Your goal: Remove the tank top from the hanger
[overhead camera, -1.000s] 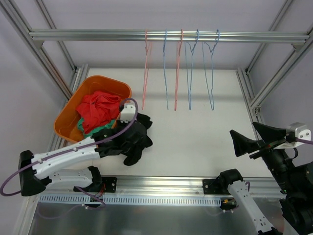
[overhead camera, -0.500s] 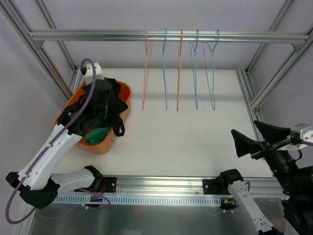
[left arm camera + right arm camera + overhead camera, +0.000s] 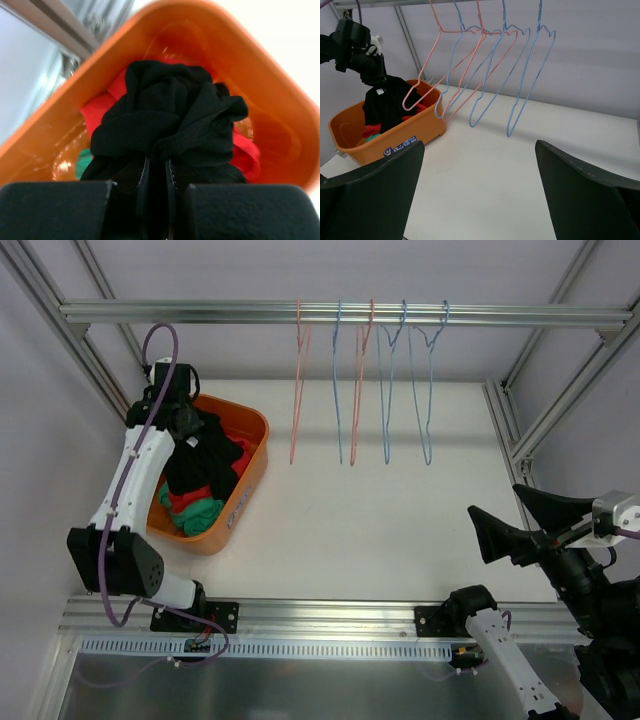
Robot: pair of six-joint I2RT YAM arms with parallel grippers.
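Note:
The black tank top [image 3: 205, 462] hangs bunched from my left gripper [image 3: 184, 426] over the orange bin [image 3: 252, 468]. In the left wrist view the jaws stand nearly together, pinching a fold of the tank top [image 3: 170, 115], and my left gripper [image 3: 156, 167] is shut on it above the bin [image 3: 280, 85]. The hangers [image 3: 385, 390] on the rail [image 3: 200, 312] are bare pink and blue wire. My right gripper [image 3: 498, 510] stands open at the table's right side, holding nothing; its view shows my right gripper [image 3: 480, 147] wide apart, with the tank top [image 3: 385, 97] far left.
Red and green clothes [image 3: 190, 508] lie in the bin. Metal frame posts [image 3: 100, 360] rise beside the bin and at the right. Several wire hangers [image 3: 490, 65] dangle over the white table [image 3: 380, 530].
My left arm has swung left and back from the table's front, carrying the black tank top over the bin. The right arm has barely moved.

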